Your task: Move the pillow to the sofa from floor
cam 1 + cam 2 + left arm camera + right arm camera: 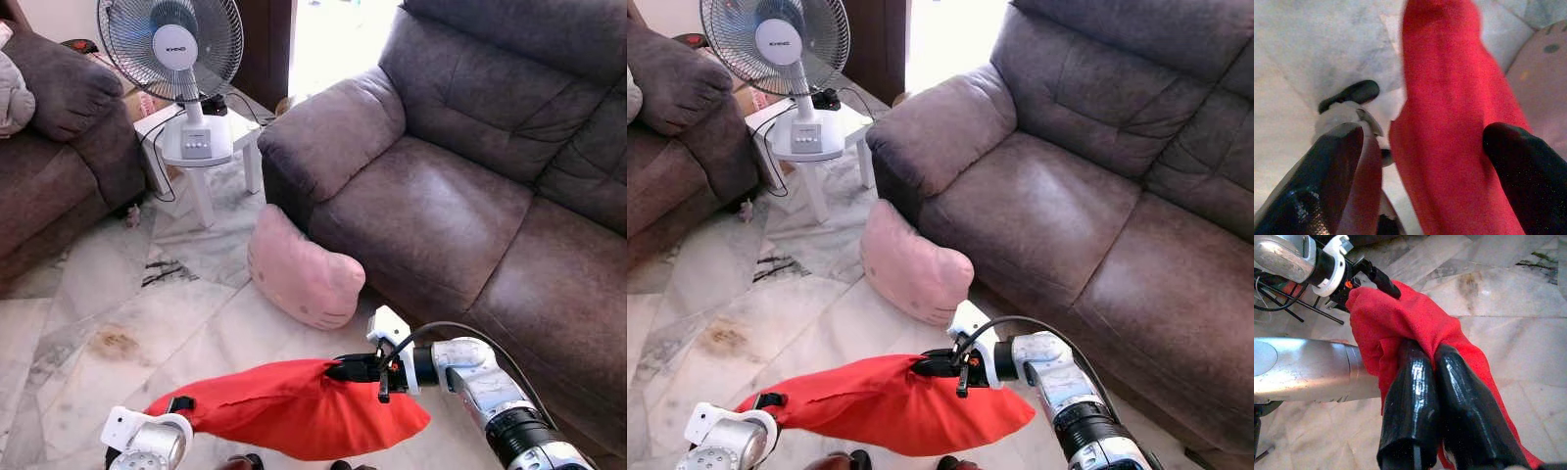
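A red cloth (294,406) hangs above the marble floor (88,323), held by the right gripper. The right gripper (338,370) pinches its upper edge with fingers closed; the left gripper (178,403) is open at the opposite end. A pink cat-face cushion (299,274) leans against the brown sofa (441,215) front edge, near a white fan (176,59).

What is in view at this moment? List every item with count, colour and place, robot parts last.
Red cloth: one, red, held up above the floor by the right gripper.
Pink cushion: one, pink, on the floor against the sofa front.
Sofa: one, brown, on the robot's right.
Second sofa: one, brown, far left.
Fan: one, white and grey, on the small table.
Small table: one, white, between the sofas.
Floor: pale marble tiles.
Left gripper: black fingers, open at the cloth's left end.
Right gripper: black fingers, pinching the cloth's right end.
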